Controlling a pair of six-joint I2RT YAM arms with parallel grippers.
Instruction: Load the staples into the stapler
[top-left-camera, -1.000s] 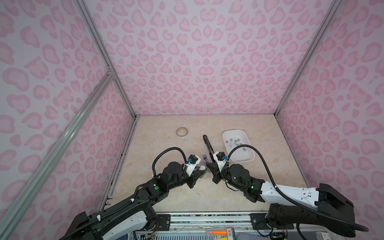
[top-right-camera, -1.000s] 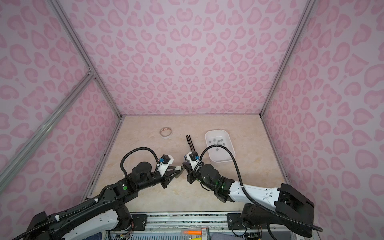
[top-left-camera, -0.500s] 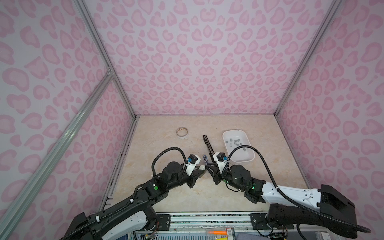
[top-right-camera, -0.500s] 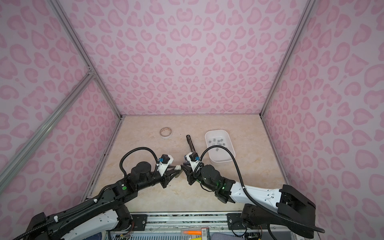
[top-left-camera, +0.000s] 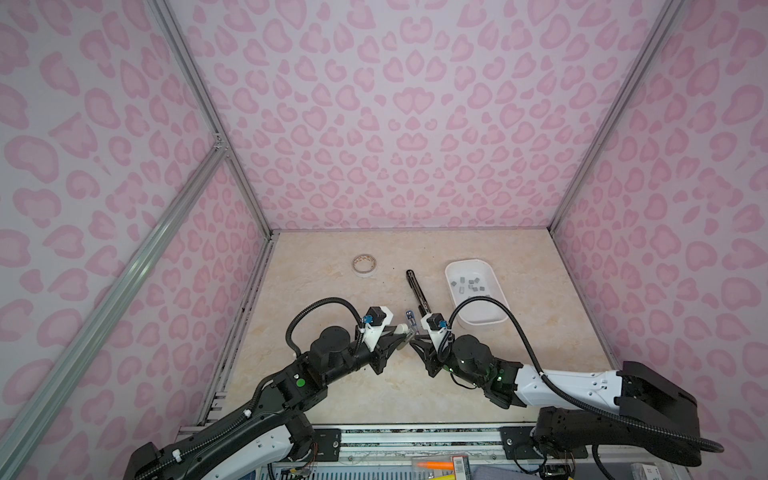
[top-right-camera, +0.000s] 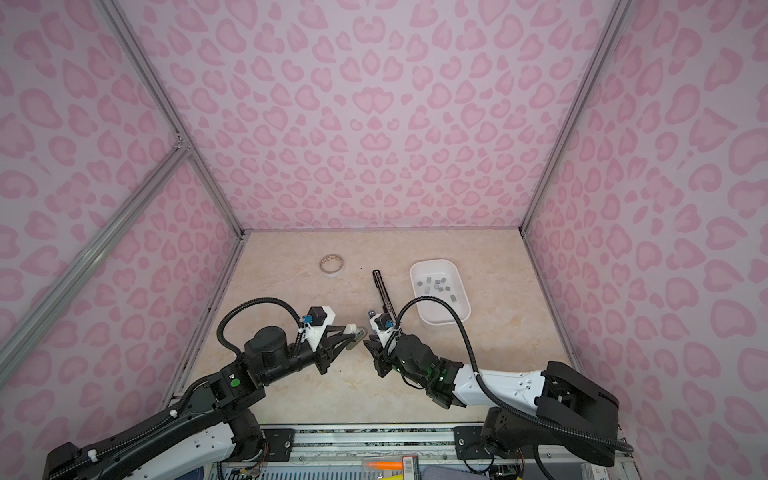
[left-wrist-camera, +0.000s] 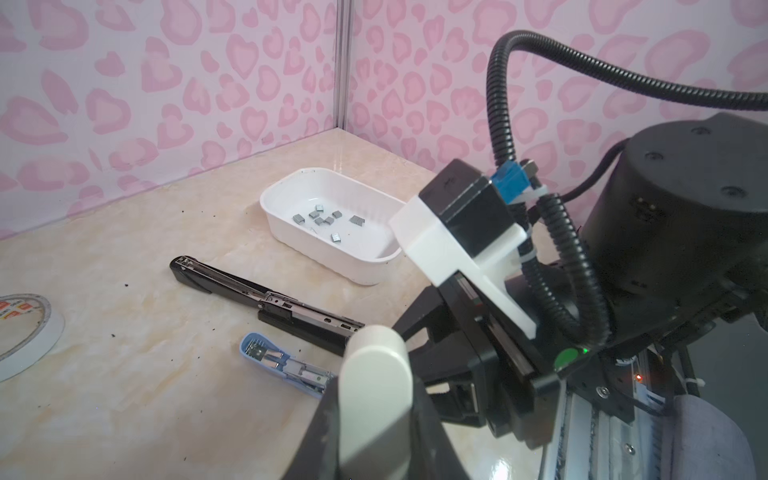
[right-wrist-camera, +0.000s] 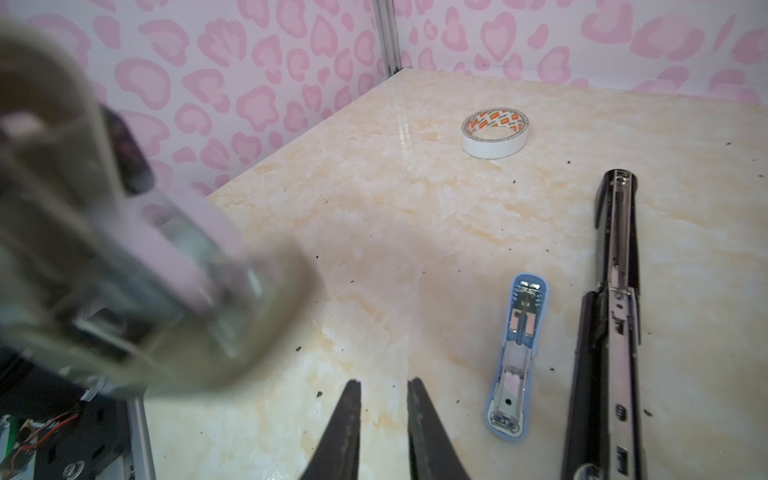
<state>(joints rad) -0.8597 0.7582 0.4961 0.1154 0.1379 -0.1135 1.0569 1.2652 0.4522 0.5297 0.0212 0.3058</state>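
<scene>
Jaws of right claw (right-wrist-camera: 382, 384) just cracked apart: narrow gap, nothing between them, so probably a release. Left claw (top-right-camera: 356, 331) looks clamped on a blurred pinkish stapler (right-wrist-camera: 183, 249), left of frame. Staples (top-left-camera: 470, 281) lie in white tray (top-left-camera: 484, 318), right of centre in both top views. Seating unconfirmed.

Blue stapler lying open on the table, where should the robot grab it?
The blue stapler lies flat, opened out, long and slim. Probably best pinch across its narrow middle, a finger on each long edge, coming straight down. The black stapler lies close alongside, so room there is tight.
</scene>
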